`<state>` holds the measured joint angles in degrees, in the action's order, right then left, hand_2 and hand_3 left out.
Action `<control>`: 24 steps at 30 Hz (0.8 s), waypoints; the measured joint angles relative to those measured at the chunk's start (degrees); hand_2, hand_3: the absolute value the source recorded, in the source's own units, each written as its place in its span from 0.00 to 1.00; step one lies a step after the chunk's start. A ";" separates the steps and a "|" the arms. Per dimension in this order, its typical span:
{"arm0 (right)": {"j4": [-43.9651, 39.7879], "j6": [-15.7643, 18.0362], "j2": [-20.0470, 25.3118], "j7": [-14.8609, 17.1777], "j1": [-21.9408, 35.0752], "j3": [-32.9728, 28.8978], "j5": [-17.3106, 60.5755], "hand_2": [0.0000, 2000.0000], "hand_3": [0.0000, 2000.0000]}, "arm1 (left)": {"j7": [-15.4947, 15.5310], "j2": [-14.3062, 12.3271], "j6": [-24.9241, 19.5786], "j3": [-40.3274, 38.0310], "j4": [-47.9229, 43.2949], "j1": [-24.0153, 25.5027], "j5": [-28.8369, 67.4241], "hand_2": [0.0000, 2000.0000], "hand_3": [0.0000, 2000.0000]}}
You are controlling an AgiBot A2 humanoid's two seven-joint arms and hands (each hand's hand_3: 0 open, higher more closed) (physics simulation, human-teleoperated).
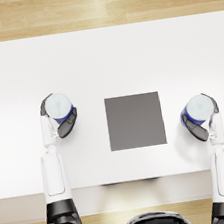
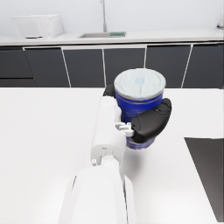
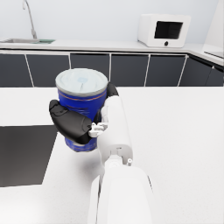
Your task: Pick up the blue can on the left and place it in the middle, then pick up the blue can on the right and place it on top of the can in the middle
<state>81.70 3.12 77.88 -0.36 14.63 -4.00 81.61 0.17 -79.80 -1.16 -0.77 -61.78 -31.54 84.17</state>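
Observation:
A blue can with a pale lid (image 1: 58, 106) stands upright left of the dark grey mat (image 1: 135, 121). My left hand (image 1: 66, 122) wraps around its side; the left wrist view shows the dark fingers (image 2: 151, 123) closed on the can (image 2: 140, 98). A second blue can (image 1: 199, 107) is upright to the right of the mat, and my right hand (image 1: 196, 127) grips it. In the right wrist view the fingers (image 3: 71, 124) close around that can (image 3: 82, 101). Whether either can is off the table cannot be told.
The white table (image 1: 104, 59) stretches far behind the mat, with a wooden floor beyond its far edge. Dark kitchen cabinets with a sink (image 2: 103, 34) and a white microwave (image 3: 164, 29) stand beyond the table. The mat's edge (image 2: 210, 170) lies beside the left can.

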 measured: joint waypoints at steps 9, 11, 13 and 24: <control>13.88 2.25 0.67 -0.08 2.56 3.39 -0.01 1.00 0.76 | 0.09 -0.56 -1.13 11.89 -17.47 2.76 0.01 1.00 0.76; 15.34 2.49 0.88 -0.09 3.20 3.84 -0.01 1.00 0.76 | 0.06 -0.80 -1.44 14.08 -18.49 2.89 0.01 1.00 0.76; 16.31 2.54 1.10 -0.09 3.79 4.38 -0.01 1.00 0.76 | 0.07 -1.09 -1.54 16.28 -18.95 3.00 -2.48 1.00 0.76; 16.95 2.62 2.42 -0.17 6.43 7.37 -0.01 1.00 0.76 | 0.67 -3.70 -1.49 27.88 -14.16 2.06 -11.21 1.00 0.76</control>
<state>98.66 5.74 80.30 -0.54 21.07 3.38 81.60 0.84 -83.49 -2.65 27.11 -75.94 -29.48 72.96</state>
